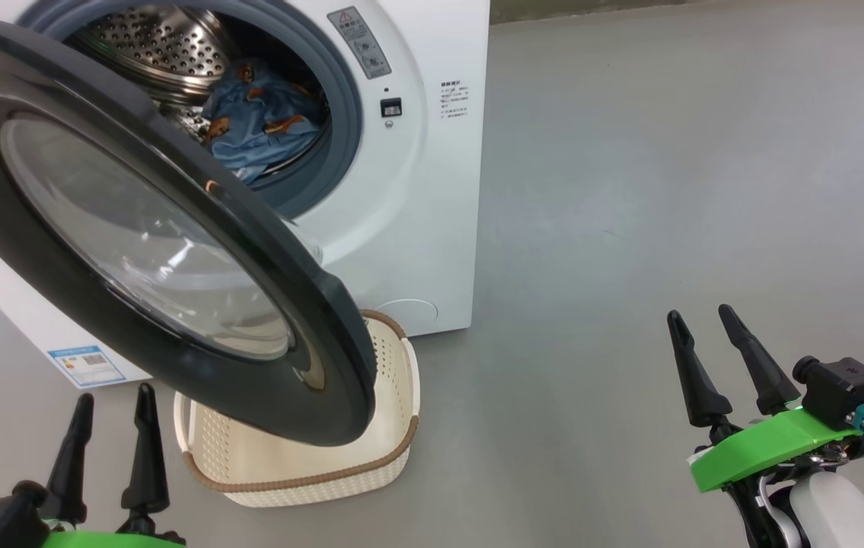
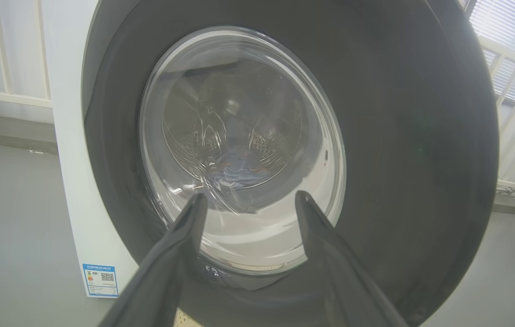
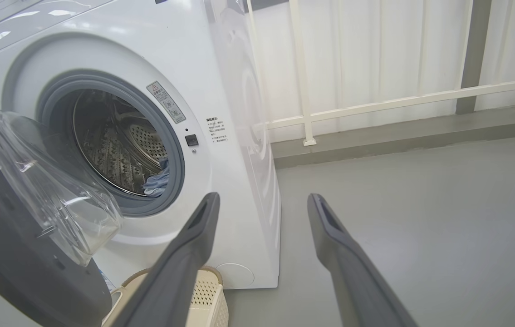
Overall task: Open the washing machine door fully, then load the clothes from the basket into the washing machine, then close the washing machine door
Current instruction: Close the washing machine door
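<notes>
Seemingly past loading: clothes (image 1: 264, 122) in the washing machine (image 1: 416, 190) at 11 o'clock, basket (image 1: 397, 396) at 6. Spread wide, empty: left end effector (image 1: 116, 392) at 7, right end effector (image 1: 699, 312) at 4. Next: push the half-open washing machine door (image 1: 142, 243) shut.

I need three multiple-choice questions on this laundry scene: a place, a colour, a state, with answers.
1. Where are the clothes? A in the basket B in the drum of the washing machine C on a chair
2. What colour is the basket's rim? A brown B green C red
3. How is the washing machine door? A shut B open C removed
Answers: 1 B, blue fabric lies behind the grey ring; 2 A, a brown band edges the cream basket; 3 B, it stands swung out.
</notes>
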You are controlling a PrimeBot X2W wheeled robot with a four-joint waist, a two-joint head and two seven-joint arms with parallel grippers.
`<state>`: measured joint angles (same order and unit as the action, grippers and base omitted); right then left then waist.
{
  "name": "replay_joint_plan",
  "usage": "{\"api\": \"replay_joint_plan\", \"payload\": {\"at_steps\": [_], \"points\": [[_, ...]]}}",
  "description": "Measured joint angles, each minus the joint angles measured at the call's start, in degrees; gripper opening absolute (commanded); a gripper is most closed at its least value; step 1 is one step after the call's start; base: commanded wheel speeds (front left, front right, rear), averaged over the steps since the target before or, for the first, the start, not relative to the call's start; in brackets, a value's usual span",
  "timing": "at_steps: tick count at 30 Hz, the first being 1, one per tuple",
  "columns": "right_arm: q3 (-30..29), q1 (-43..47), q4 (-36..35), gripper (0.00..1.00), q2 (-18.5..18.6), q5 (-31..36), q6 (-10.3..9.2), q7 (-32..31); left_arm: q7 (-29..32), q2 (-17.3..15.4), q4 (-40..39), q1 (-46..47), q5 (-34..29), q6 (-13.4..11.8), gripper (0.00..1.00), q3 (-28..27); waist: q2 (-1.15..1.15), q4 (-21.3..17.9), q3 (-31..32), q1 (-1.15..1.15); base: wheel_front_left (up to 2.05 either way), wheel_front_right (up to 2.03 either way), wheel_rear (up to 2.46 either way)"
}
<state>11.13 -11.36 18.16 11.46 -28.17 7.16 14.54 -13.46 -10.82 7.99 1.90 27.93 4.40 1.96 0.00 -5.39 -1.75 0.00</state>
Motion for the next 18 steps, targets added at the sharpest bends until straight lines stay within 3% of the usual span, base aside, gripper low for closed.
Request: {"api": "replay_joint_plan", "payload": {"at_steps": [18], "points": [[0.76,0.01,0.05,1.0,0.4,0.0,0.0,0.0,-0.25,0.98,0.98,-0.01,-0.33,-0.25,1.0,0.55,0.0,0.29,-0.2,0.0,0.0,0.0,0.0]]}}
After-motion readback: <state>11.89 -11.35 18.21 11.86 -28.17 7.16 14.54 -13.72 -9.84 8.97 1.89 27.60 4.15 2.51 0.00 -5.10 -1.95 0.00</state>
